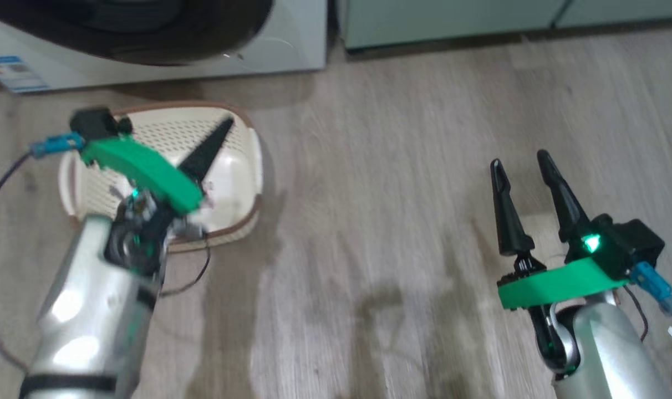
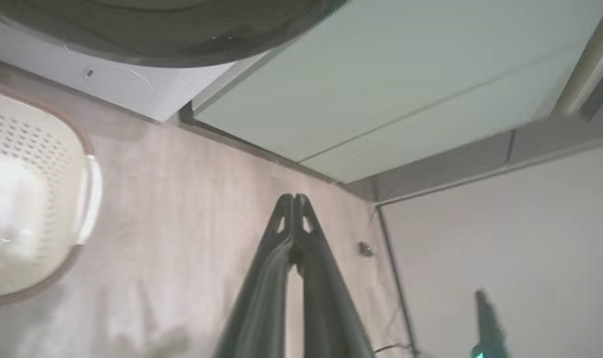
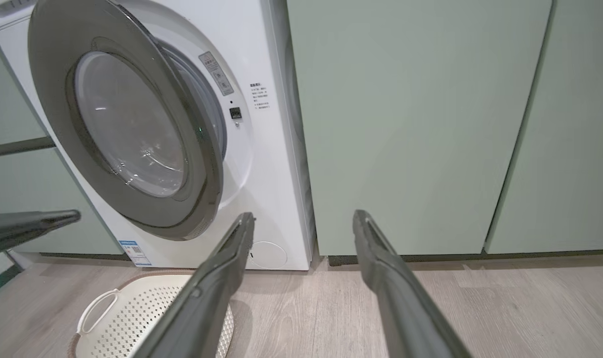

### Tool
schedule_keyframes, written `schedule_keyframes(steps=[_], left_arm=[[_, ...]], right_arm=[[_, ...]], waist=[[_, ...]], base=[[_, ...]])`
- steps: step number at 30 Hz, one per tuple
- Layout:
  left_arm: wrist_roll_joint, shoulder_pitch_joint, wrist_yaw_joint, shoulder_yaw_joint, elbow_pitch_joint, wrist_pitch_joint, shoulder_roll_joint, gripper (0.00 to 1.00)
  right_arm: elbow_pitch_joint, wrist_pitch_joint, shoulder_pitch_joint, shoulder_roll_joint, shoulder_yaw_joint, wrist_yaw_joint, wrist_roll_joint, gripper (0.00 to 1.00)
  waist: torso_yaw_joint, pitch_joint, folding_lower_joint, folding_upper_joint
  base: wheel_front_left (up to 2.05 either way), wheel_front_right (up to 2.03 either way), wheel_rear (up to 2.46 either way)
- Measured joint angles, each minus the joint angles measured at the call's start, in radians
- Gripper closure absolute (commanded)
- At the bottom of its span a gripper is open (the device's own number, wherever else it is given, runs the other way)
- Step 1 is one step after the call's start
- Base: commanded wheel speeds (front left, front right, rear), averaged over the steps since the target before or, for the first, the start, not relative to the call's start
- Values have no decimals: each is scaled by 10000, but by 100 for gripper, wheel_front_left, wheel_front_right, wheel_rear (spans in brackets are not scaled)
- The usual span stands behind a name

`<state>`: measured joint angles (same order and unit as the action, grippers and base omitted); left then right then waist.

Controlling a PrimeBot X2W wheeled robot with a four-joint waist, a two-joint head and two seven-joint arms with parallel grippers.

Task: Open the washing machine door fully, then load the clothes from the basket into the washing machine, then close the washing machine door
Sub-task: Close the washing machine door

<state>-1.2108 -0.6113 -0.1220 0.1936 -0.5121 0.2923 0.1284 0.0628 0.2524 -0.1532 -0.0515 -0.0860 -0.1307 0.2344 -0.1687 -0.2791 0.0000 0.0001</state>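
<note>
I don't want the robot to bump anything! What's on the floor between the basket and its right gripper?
Nothing: in the head view, the floor between the basket and the open right gripper is bare wood.

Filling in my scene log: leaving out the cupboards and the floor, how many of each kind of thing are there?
Washing machine: 1
Basket: 1
End effectors, left end effector and right end effector: 2
Total: 4

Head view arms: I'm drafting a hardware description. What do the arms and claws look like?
The left arm and right arm are shiny silver, each with a bright green bracket, black box and blue-plugged dark cable. The left claw and right claw have long, tapering black fingers.
</note>
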Motion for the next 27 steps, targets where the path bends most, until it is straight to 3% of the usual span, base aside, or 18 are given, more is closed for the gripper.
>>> schedule_keyframes(steps=[4, 8, 13, 16, 19, 23, 27], left_arm=[[1290, 1163, -71, 1522, 1118, -863, 1166, 100], [1756, 2213, -71, 2119, 1797, -2293, 1776, 100], [3538, 3187, 36, 2357, 2190, -4978, 2259, 100], [4475, 3818, 510, 2128, 2667, -5404, 2075, 100], [5509, 4479, 821, 993, 3705, -5404, 1427, 100], [7204, 5171, 667, -249, 4936, -5421, 424, 100], [8339, 5808, 267, -706, 5281, -5446, -278, 100]], right_arm=[[107, 0, 170, 0, 29, 0, -138, 0], [119, 0, 325, 0, 128, 0, -138, 0], [92, 0, 759, 0, 297, 0, -244, 0], [58, 0, 983, 0, 320, 0, -357, 0], [-21, 0, 1042, 2, 374, 0, -414, 0], [-151, 0, 1042, 4, 378, 0, -476, 0], [-151, 0, 1044, 6, 303, 0, -589, 0]], waist=[[482, 520, 0, 0], [847, 1067, 0, 0], [1274, 1600, 0, 0], [1521, 1808, -1, 0], [1723, 1916, 0, 0], [1875, 1957, 0, 0], [1895, 1958, -1, 0]], base=[[0, 0, 0], [0, 0, 0], [0, 0, 0], [0, 0, 0], [0, 0, 0], [0, 0, 0], [0, 0, 0]])
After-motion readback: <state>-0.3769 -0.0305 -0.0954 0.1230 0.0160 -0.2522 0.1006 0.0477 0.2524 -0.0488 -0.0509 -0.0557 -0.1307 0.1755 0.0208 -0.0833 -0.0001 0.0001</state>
